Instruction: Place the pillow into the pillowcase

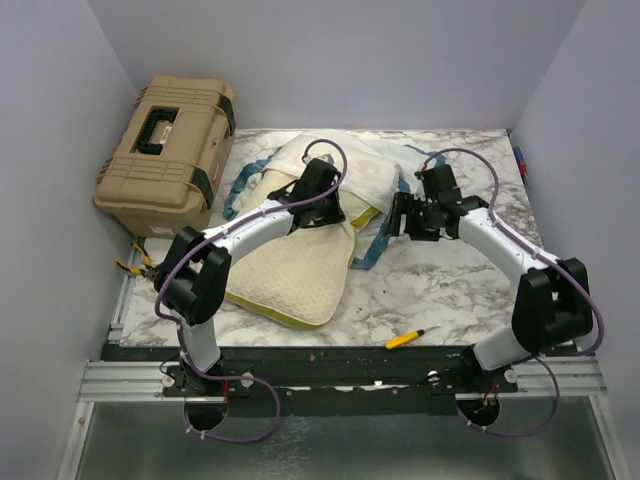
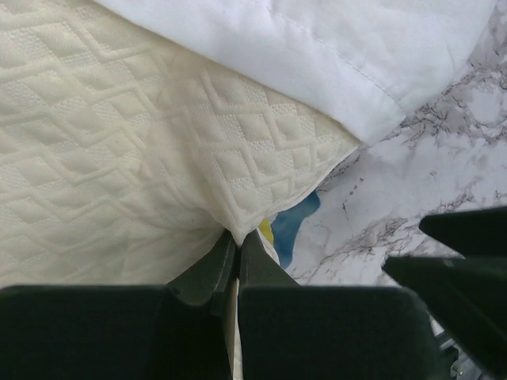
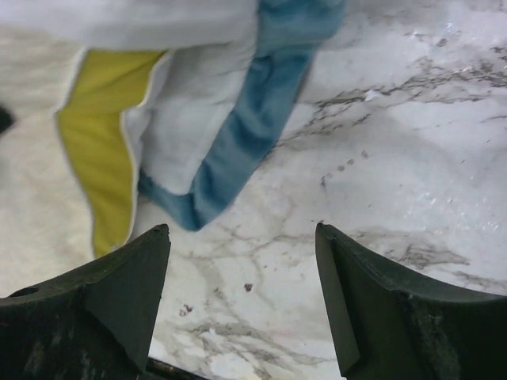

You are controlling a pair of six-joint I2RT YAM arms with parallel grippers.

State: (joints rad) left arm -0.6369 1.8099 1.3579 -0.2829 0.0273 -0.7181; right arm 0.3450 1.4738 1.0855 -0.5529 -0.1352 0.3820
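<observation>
The cream quilted pillow (image 1: 290, 275) lies on the marble table, and its far end goes under the pillowcase (image 1: 350, 170), whose white inside faces up. My left gripper (image 1: 318, 205) is shut, pinching a fold of the pillow (image 2: 119, 158) at its right side, just below the white pillowcase (image 2: 317, 55). My right gripper (image 1: 405, 215) stands open over bare marble with nothing between its fingers. In the right wrist view, my right gripper (image 3: 242, 229) is a little short of the pillowcase's blue ruffled trim (image 3: 245, 134) and the pillow's mustard band (image 3: 103, 158).
A tan toolbox (image 1: 170, 150) sits at the back left. A yellow-handled tool (image 1: 410, 338) lies near the front edge, and pliers (image 1: 135, 262) lie at the left edge. Walls close in the table on three sides.
</observation>
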